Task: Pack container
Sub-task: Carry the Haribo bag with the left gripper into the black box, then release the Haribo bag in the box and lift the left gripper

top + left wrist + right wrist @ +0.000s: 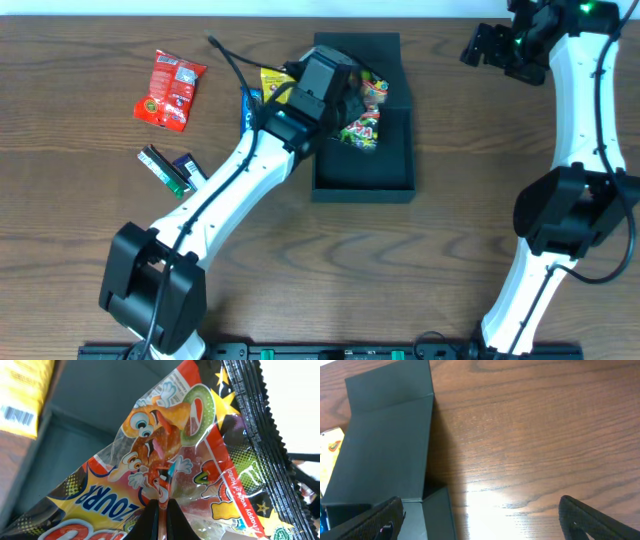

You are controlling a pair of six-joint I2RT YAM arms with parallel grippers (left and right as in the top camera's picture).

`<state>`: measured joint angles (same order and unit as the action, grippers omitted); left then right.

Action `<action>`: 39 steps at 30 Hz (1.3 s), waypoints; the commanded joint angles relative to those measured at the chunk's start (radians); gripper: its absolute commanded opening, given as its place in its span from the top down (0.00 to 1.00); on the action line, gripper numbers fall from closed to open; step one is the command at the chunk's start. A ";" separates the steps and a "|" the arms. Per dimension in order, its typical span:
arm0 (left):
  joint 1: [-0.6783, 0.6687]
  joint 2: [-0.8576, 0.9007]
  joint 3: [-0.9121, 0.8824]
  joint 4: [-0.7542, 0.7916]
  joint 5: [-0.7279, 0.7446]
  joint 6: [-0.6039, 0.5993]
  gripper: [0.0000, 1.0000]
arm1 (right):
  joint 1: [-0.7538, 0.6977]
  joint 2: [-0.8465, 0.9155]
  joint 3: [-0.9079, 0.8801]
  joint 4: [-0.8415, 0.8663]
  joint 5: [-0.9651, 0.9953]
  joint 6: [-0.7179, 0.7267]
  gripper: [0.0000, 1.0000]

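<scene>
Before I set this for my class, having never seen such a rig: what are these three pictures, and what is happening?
Two white robot arms, left and right, work at a wooden table. One picture looks down from above; the other two come from a camera on each wrist. The left gripper is shut on a colourful sweet packet over the dark open container. The right gripper is open and holds nothing. A red packet, a yellow packet and two small dark packets lie on the table.
</scene>
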<state>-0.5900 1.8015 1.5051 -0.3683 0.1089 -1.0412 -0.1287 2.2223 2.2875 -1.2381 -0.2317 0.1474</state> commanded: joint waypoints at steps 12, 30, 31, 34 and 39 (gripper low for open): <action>-0.083 -0.008 0.003 -0.129 -0.195 -0.276 0.94 | -0.076 -0.036 0.003 -0.023 -0.009 -0.021 0.02; -0.084 0.090 0.003 -0.134 -0.113 -0.303 0.94 | -0.077 -0.036 0.003 -0.038 -0.008 -0.021 0.02; -0.084 0.093 0.003 -0.134 -0.103 -0.303 0.94 | -0.077 -0.036 0.003 -0.038 -0.008 -0.021 0.02; -0.082 0.109 0.003 -0.142 -0.069 -0.315 0.94 | -0.077 -0.036 0.003 -0.037 -0.008 -0.021 0.02; -0.063 0.137 0.003 -0.174 -0.021 -0.464 0.94 | -0.077 -0.036 0.003 -0.038 -0.008 -0.021 0.02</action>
<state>-0.6670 1.9175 1.5040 -0.5362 0.0540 -1.4105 -0.2050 2.2223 2.2875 -1.2724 -0.2352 0.1402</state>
